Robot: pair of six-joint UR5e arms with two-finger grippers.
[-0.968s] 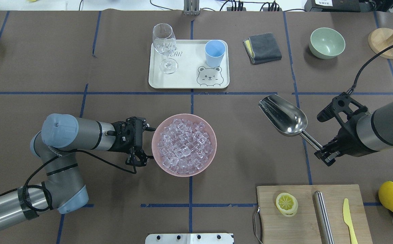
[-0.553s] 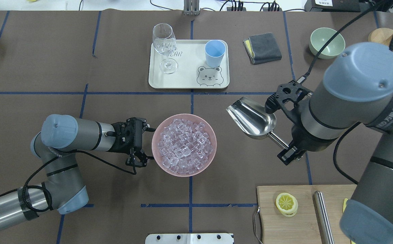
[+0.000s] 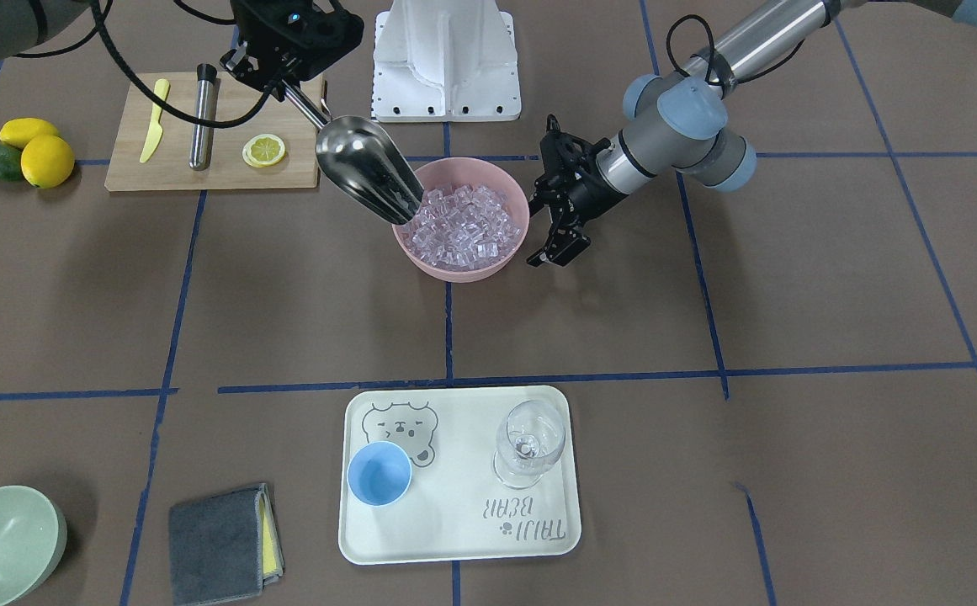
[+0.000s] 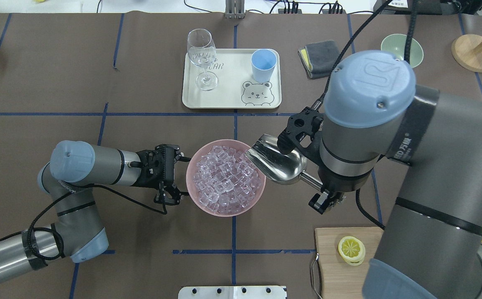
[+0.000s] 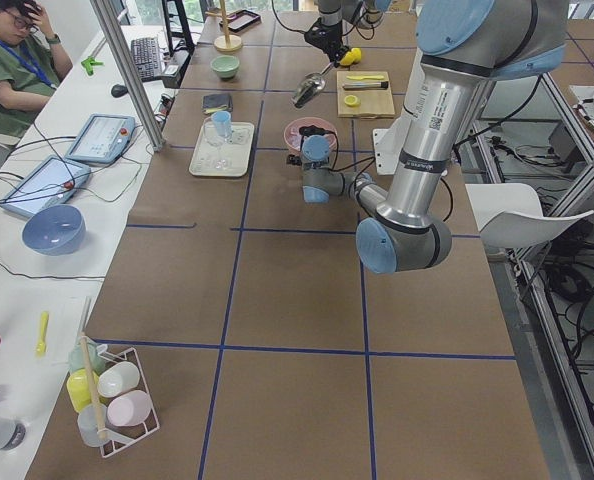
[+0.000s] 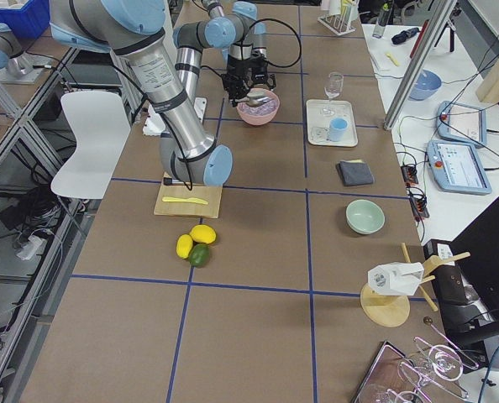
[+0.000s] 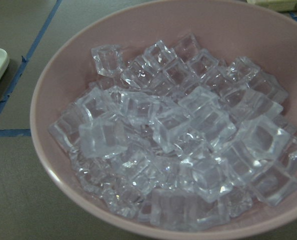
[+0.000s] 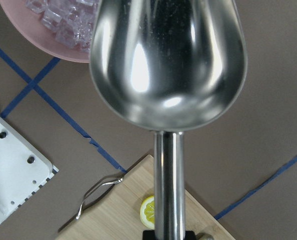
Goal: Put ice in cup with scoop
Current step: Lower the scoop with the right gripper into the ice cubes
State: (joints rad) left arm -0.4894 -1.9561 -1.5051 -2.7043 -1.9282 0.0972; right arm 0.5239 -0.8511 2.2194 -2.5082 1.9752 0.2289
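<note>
The shiny steel scoop (image 4: pixel 276 162) is empty and tilts down, with its mouth at the right rim of the pink bowl (image 4: pixel 226 212). My right gripper (image 4: pixel 324 202) is shut on the scoop's handle. The scoop also shows in the front view (image 3: pixel 366 172) and in the right wrist view (image 8: pixel 168 60). The ice (image 4: pixel 224 178) fills the bowl and shows close up in the left wrist view (image 7: pixel 173 135). My left gripper (image 4: pixel 181 177) is open beside the bowl's left rim. The light-blue cup (image 4: pixel 263 65) stands empty on the white tray (image 4: pixel 228 85).
A wine glass (image 4: pixel 202 54) stands on the tray's left half. A grey cloth (image 4: pixel 321 58) and a green bowl (image 4: pixel 394 45) lie at the far right. A cutting board (image 3: pixel 219 168) holds a lemon slice (image 3: pixel 263 151), a steel cylinder (image 3: pixel 199 118) and a yellow knife (image 3: pixel 153 118).
My right arm has swung left across the table and carried the scoop from the right side to the bowl's right rim. The left arm has not moved.
</note>
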